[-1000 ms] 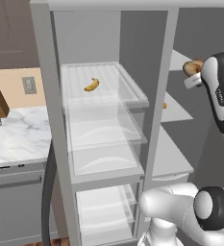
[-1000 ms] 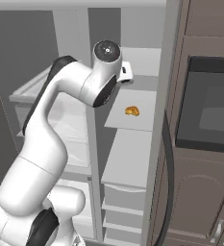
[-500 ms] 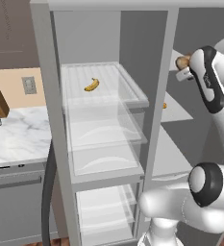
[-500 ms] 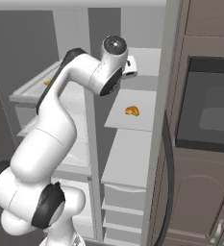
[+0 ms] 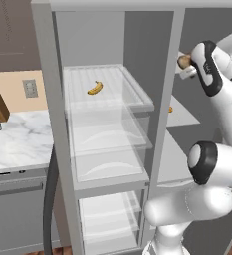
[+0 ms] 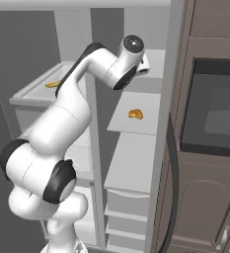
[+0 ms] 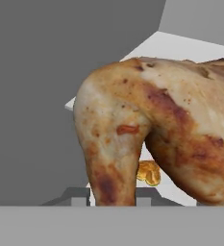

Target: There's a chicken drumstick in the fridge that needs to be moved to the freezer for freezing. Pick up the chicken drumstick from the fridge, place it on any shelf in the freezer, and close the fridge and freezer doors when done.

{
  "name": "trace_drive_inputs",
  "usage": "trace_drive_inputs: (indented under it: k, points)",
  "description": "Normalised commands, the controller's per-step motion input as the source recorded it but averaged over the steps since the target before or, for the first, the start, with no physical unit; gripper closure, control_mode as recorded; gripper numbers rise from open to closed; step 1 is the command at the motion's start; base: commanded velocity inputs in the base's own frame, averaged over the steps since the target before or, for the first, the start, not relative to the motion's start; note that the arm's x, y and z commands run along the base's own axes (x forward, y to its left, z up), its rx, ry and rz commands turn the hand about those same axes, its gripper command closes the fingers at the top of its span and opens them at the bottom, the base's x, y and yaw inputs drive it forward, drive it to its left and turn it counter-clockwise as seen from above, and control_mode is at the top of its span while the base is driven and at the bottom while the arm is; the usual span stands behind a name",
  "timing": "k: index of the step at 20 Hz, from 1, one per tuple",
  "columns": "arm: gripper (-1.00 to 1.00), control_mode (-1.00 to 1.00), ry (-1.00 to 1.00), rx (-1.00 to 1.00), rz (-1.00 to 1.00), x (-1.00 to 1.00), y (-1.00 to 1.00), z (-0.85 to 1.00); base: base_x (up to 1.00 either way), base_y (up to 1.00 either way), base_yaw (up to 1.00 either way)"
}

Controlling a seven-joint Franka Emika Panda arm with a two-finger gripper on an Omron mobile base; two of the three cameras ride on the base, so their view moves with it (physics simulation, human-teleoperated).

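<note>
Freezer (image 6: 136, 158) interior: my pincer (image 5: 183, 63) grips the chicken drumstick (image 7: 156, 129) above its shelf (image 6: 153, 62); orange item (image 6: 135, 114) below.

Drumstick held up in the freezer

The golden-brown chicken drumstick (image 7: 152, 139) hangs above the freezer's pale-grey shelf (image 6: 153, 64), both doors open.

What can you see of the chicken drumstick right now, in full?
The chicken drumstick looms close in the hand view: lumpy roasted skin, golden-brown with darker red-brown patches and paler areas, thick body tapering to a narrower end pointing down. It is up off the shelves, carried in the shut gripper inside the freezer, above a pale-grey shelf with a small orange item. In the left base view only a brown end shows.
</note>
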Motion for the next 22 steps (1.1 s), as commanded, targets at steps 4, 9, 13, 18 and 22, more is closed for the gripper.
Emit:
trace_drive_inputs:
  k: [4,9,13,18,22]
  points:
    - [1.0,-1.0,0.02,0.0,0.02,0.51,-0.18,0.07,0.0,0.0,0.0]
    - [1.0,-1.0,0.04,0.0,0.02,0.5,-0.16,0.09,0.0,0.0,0.0]
    - [1.0,-1.0,0.0,0.0,0.01,0.52,-0.01,0.0,0.0,0.0,0.0]
    - [1.0,-1.0,0.0,0.0,0.02,0.42,-0.01,-0.09,0.0,0.0,0.0]
    - [1.0,-1.0,0.0,0.0,0.01,0.11,0.0,-0.35,0.0,0.0,0.0]
